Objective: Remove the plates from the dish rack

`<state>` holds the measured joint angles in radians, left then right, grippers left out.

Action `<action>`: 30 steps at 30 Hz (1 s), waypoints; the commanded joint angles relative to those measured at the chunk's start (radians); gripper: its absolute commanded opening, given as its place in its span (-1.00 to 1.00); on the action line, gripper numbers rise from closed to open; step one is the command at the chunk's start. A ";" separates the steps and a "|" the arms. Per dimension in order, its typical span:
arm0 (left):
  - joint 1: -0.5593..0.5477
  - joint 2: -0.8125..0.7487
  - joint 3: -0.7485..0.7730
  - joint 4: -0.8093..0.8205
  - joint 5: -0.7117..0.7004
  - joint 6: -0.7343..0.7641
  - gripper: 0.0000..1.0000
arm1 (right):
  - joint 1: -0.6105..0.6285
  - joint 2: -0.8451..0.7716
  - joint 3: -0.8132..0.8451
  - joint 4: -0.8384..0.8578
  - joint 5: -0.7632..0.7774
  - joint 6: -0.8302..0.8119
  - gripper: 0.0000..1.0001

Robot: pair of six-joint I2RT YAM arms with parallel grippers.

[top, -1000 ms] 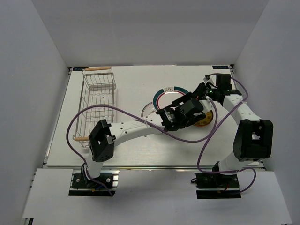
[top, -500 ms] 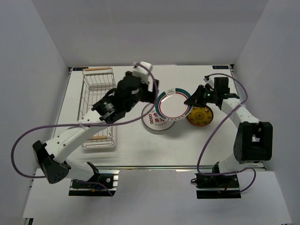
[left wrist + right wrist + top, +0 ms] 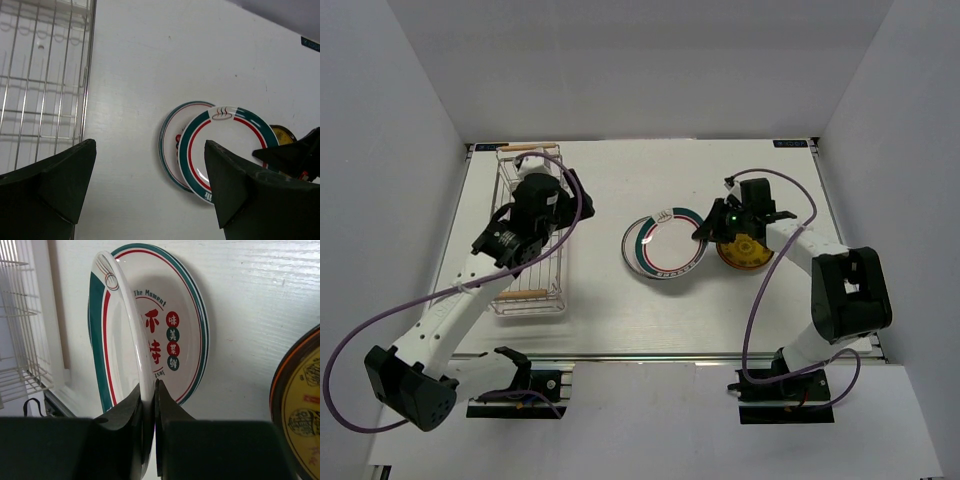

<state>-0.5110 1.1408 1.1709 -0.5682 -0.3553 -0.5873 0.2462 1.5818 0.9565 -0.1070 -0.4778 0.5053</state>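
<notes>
- The round white plate with teal and red rings [image 3: 665,247] is found in the middle of the counter [image 3: 620,325], a little toward the right edge. It is tilted over the round white plate with red and green marks [image 3: 170,335], which lies flat beneath it. Whether the two touch cannot be told.
- The right hand [image 3: 150,390] is closed on the rim of the ringed plate, with one finger on each face.
- The left hand [image 3: 149,150] is spread wide with nothing between its fingers. It is held over the rectangular silver wire dish rack [image 3: 530,165] that runs along the left edge.
- The small yellow-brown round plate [image 3: 745,250] is seen lying flat, just on the right-edge side of the other two. No plate is seen in the part of the rack that shows.
- The ringed plate is judged stiff, glazed and slippery, and liable to chip if it is dropped onto the plate below. The rim is the only hold offered, and so thin a pinch may let the plate swing, so a slow lowering is called for.
- Compared with half a second earlier, the left arm has been drawn back from the far middle of the counter to the rack. The ringed plate has been carried toward the left and near edges, so that the marked plate is now mostly covered in the top view.
</notes>
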 commanded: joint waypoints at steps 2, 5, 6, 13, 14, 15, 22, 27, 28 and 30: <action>0.012 -0.061 -0.085 0.042 0.081 -0.060 0.96 | 0.022 0.032 0.028 0.093 0.056 0.032 -1.00; 0.012 -0.099 -0.123 0.076 0.102 -0.057 0.96 | 0.033 0.059 0.028 0.128 0.064 0.050 -1.00; 0.012 -0.102 -0.126 0.065 0.082 -0.059 0.96 | 0.033 0.082 0.043 0.127 0.058 0.052 -1.00; 0.012 -0.127 -0.129 0.028 0.055 -0.059 0.96 | 0.051 0.135 0.068 0.112 0.086 0.064 -0.40; 0.012 -0.131 -0.134 0.031 0.056 -0.057 0.96 | 0.053 0.136 0.070 0.109 0.093 0.059 -0.28; 0.012 -0.136 -0.135 0.034 0.053 -0.057 0.96 | 0.053 0.136 0.073 0.078 0.100 0.052 0.06; 0.012 -0.122 -0.135 0.024 0.041 -0.037 0.96 | 0.097 0.141 0.120 -0.011 0.172 0.010 0.79; 0.012 -0.110 -0.134 0.011 0.032 -0.031 0.96 | 0.142 0.164 0.157 -0.039 0.214 0.001 0.79; 0.012 -0.113 -0.134 0.011 0.029 -0.029 0.96 | 0.151 0.167 0.163 -0.060 0.231 -0.005 0.79; 0.012 -0.115 -0.135 0.011 0.029 -0.029 0.96 | 0.165 0.164 0.175 -0.077 0.255 -0.007 0.79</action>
<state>-0.5030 1.0382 1.0416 -0.5507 -0.3096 -0.6273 0.3882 1.7405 1.0840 -0.1425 -0.2749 0.5182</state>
